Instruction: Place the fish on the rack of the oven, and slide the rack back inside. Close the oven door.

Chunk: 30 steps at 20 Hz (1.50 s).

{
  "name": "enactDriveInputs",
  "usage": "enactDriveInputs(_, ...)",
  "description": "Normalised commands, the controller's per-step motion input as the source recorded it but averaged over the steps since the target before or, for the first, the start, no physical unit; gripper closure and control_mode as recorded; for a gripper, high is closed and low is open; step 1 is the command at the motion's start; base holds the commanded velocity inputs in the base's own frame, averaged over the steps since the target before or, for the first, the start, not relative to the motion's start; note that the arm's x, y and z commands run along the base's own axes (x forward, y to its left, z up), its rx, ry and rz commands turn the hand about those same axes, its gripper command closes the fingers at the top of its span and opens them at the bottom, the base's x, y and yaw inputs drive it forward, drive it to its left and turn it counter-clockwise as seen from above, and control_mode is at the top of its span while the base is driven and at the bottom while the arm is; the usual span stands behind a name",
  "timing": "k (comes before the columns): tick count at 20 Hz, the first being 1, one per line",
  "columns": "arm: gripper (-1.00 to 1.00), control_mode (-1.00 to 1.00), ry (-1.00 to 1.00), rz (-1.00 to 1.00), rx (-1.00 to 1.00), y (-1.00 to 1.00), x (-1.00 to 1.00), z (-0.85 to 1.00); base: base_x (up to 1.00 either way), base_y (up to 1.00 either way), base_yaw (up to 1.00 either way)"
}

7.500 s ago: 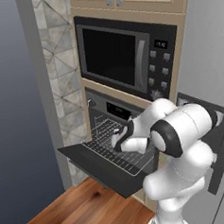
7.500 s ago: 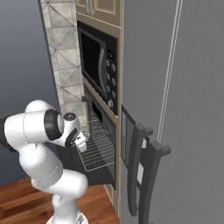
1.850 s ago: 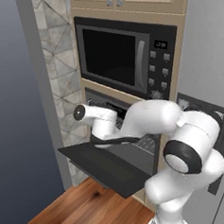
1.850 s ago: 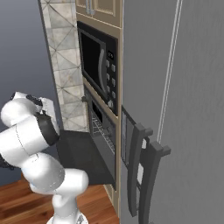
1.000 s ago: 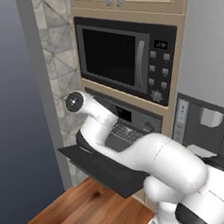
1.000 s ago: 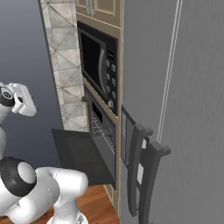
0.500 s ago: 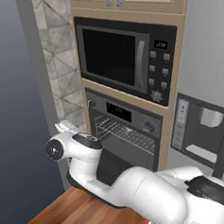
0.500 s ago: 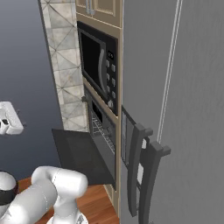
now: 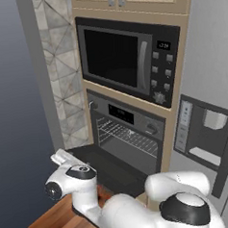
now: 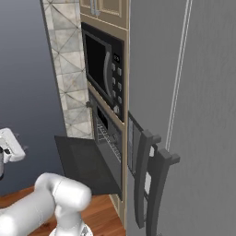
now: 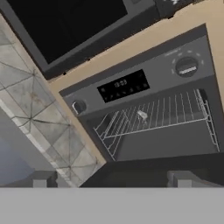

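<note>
Fish (image 11: pixel 142 115), small and pale, lies on the rack (image 11: pixel 162 118) pushed inside the oven (image 9: pixel 132 134). Its oven door (image 10: pixel 85 163) hangs flat open below the cavity. End effector (image 11: pixel 111 178) faces the opening from outside, fingers spread wide, holding nothing.

Arm folded low — hand out to its left
Gripper (image 11: pixel 111 178) — finger tips (image 11: pixel 43 179) spread wide, nothing between them.

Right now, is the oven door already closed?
No, the oven door hangs open and flat in front of the oven, and the rack is visible inside the cavity.
</note>
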Motion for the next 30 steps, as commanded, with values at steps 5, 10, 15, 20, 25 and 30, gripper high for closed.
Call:
enactDriveInputs(5,-1.00,-1.00,-0.05,-0.07,0.00,0.48,0.00,-0.92,0.00,0.00,0.00)
enactDriveInputs(10,-1.00,-1.00,-0.02,-0.12,0.00,0.37,0.00,-0.79,0.00,0.00,0.00)
enactDriveInputs(15,-1.00,-1.00,-0.03,-0.14,0.00,0.11,0.09,-0.70,0.00,0.00,0.00)
enactDriveInputs(20,-1.00,-1.00,-0.03,-0.18,0.00,0.00,0.32,-0.67,0.00,0.00,0.00)
enactDriveInputs(25,-1.00,-1.00,0.00,-0.13,0.00,0.00,0.52,-0.85,0.00,0.00,0.00)
enactDriveInputs(30,-1.00,-1.00,0.00,-0.10,0.00,0.00,0.68,-0.89,0.00,0.00,0.00)
